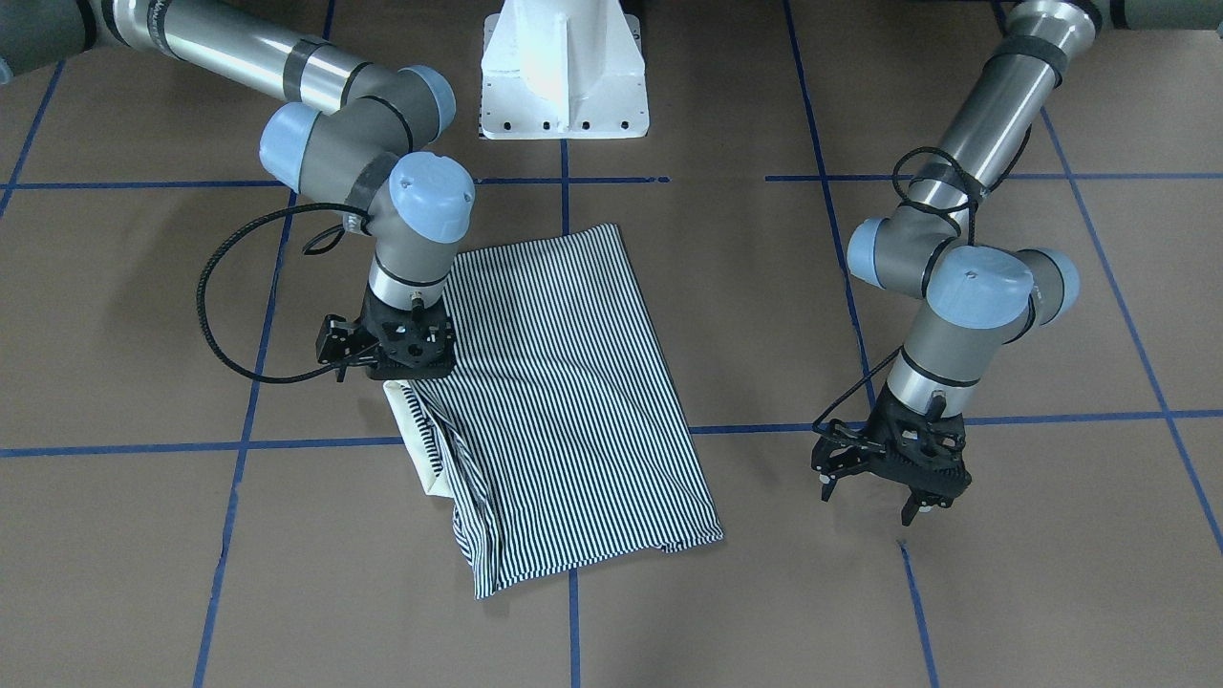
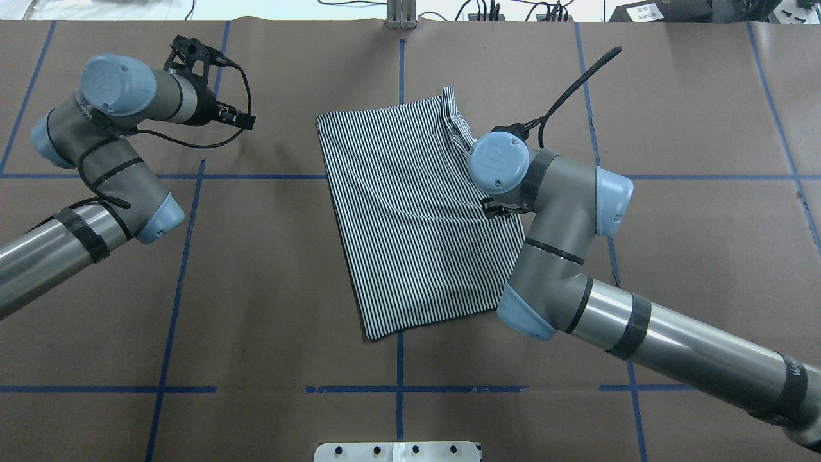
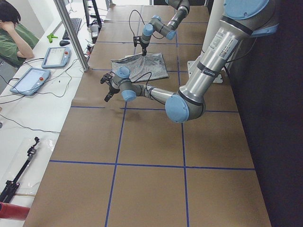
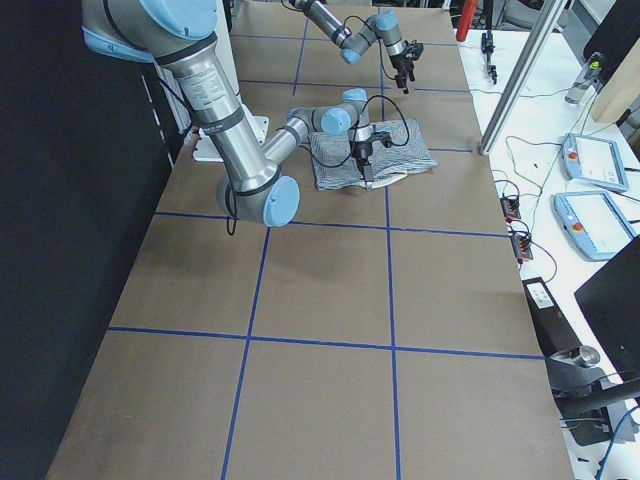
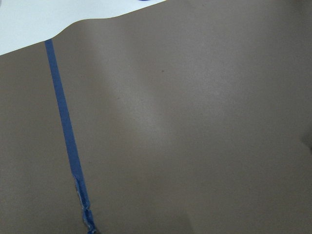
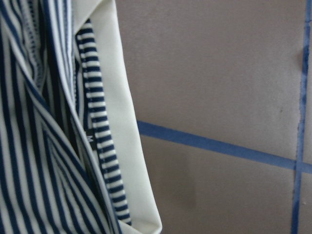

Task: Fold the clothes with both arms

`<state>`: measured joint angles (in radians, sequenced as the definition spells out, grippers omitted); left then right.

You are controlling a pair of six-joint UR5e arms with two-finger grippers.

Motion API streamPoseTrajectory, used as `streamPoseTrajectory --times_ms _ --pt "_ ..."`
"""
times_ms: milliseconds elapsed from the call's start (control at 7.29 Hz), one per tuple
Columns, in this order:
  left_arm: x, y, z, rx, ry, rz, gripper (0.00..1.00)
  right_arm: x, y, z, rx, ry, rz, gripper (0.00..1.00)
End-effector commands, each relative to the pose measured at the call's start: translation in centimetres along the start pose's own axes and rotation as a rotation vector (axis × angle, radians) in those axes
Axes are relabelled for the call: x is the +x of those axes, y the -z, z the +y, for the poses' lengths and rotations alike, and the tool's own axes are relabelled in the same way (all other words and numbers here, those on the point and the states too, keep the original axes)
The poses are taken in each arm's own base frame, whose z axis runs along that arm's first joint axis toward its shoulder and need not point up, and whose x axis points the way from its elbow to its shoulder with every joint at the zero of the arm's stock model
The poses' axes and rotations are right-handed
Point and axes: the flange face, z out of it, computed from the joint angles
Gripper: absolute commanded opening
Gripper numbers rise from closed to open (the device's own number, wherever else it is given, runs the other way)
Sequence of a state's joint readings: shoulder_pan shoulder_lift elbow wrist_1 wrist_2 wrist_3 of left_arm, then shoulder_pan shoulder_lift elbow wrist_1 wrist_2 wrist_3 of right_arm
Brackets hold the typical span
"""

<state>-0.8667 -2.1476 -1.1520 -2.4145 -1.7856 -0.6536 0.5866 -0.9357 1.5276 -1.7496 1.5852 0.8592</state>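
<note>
The striped polo shirt [image 1: 564, 401] lies folded into a long rectangle at the table's middle, and also shows in the overhead view [image 2: 410, 218]. Its cream collar [image 1: 413, 435] sticks out at one long edge and shows in the right wrist view [image 6: 122, 126]. My right gripper [image 1: 396, 355] slants down at that collar edge. It is open. My left gripper [image 1: 868, 505] hangs open and empty over bare table, well away from the shirt. It also shows in the overhead view [image 2: 188, 46].
The white pedestal base [image 1: 564, 72] stands at the robot's side of the table. Blue tape lines [image 5: 66, 136] cross the brown table. Beyond the far edge, a seated person [image 3: 12, 35] and teach pendants [image 3: 29, 80] are on a side bench.
</note>
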Motion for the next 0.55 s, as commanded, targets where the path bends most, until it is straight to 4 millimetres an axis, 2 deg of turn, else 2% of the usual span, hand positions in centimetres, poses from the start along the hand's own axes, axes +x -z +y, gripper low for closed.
streamPoseTrajectory --times_ms 0,275,412 --pt "0.0 0.0 0.0 0.000 0.000 -0.002 1.00 3.5 -0.2 -1.2 -0.011 -0.009 -0.005 1.00" --pt "0.2 0.1 -0.2 0.004 -0.001 0.003 1.00 5.2 1.4 -3.3 -0.007 -0.013 -0.052 1.00" --pt "0.4 0.4 -0.4 0.009 -0.003 0.007 1.00 5.5 3.1 -4.8 0.011 -0.023 -0.090 1.00"
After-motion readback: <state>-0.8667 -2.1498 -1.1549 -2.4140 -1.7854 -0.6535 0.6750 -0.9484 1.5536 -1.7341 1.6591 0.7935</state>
